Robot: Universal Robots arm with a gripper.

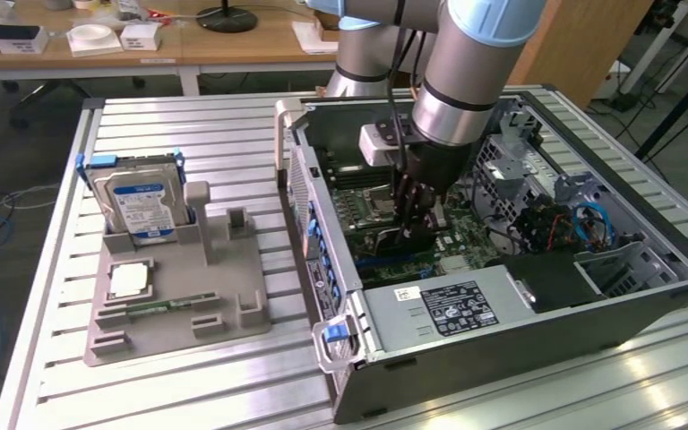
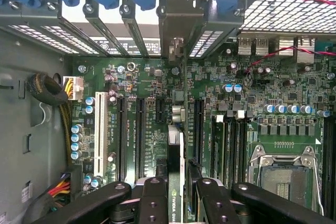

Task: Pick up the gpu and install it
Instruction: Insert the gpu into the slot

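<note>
Holding the gpu [image 2: 180,153] edge-on, my gripper [image 2: 176,190] is clamped narrowly on it, low inside the case [image 1: 500,358] over the motherboard [image 2: 252,82]. The card's long axis runs parallel to the long slot [image 2: 198,129] (bracket end toward the rear slats, I judge). It hangs just beside that slot, between it and a shorter slot [image 2: 158,109].

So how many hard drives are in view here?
1: the silver blue-white-labelled hard drive stands upright in the grey plastic holder; others may be hidden inside the black computer case.
</note>
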